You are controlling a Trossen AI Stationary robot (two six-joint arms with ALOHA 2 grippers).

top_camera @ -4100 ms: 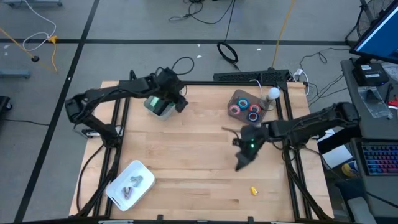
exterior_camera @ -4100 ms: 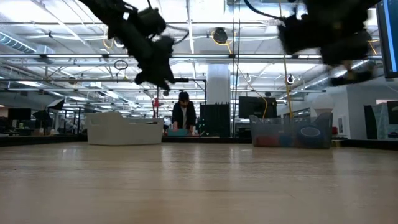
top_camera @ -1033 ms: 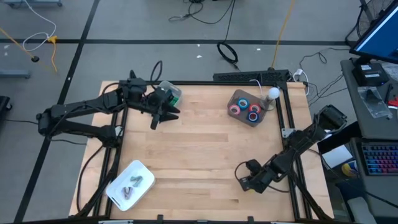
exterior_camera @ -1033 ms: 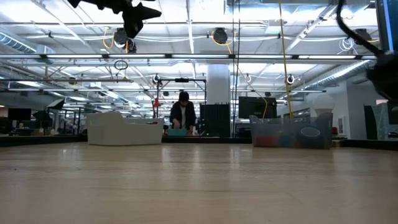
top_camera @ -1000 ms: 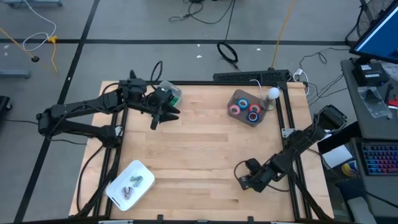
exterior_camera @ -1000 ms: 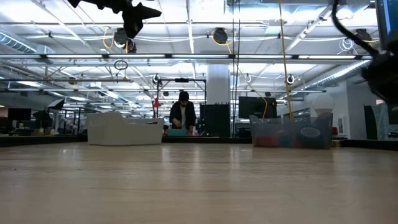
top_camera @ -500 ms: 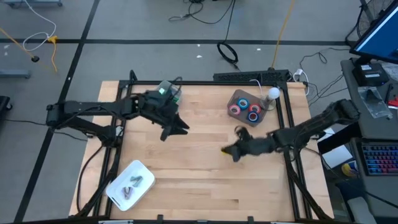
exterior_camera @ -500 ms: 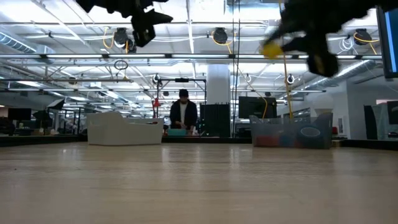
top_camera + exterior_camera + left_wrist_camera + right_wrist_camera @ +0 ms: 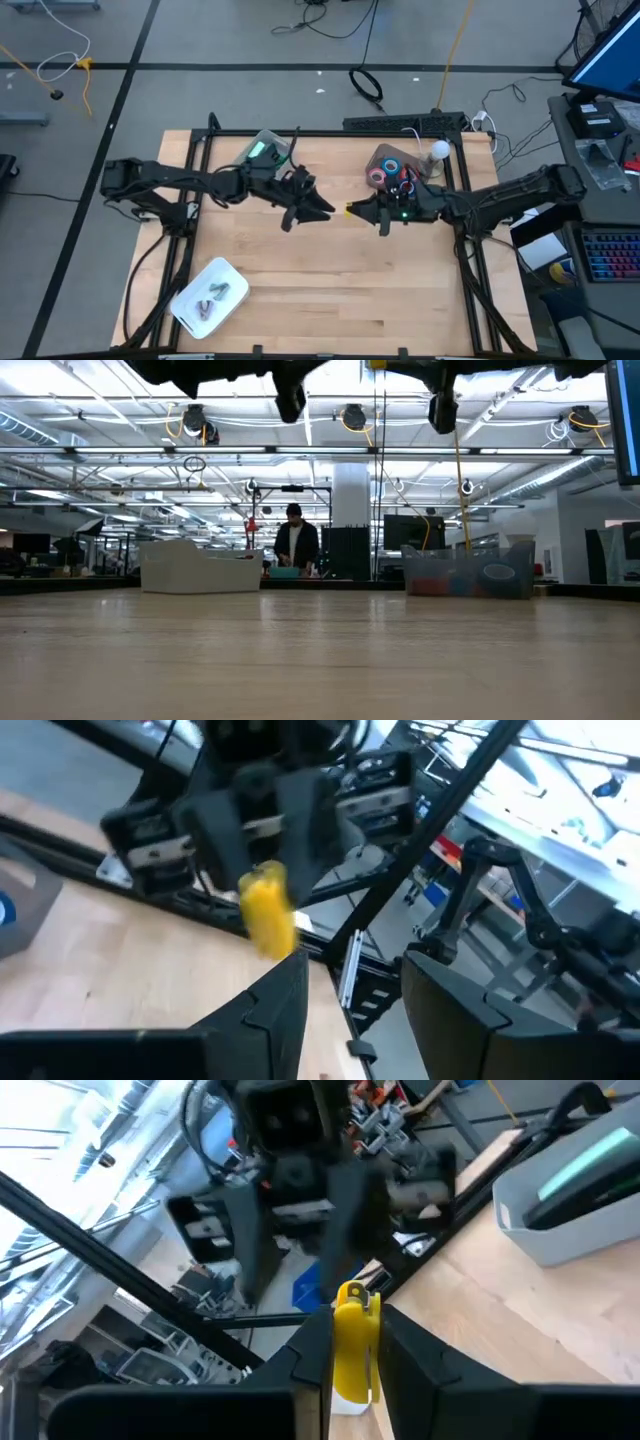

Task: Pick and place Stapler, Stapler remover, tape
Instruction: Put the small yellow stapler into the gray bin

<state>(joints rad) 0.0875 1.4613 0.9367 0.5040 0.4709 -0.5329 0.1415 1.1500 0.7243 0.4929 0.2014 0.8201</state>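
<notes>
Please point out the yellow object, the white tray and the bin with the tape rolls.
yellow object [image 9: 352, 1342], right wrist view, its body.
white tray [image 9: 190, 300], high view, its rim.
bin [image 9: 378, 158], high view, its rim.

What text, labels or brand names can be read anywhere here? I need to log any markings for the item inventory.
None can be read.
Yellow object held in the right gripper: no print shows.
Bin with the tape rolls: no label legible.
Grey bin with a green item inside: markings too blurred to tell.
Left gripper, open: no lettering visible.
</notes>
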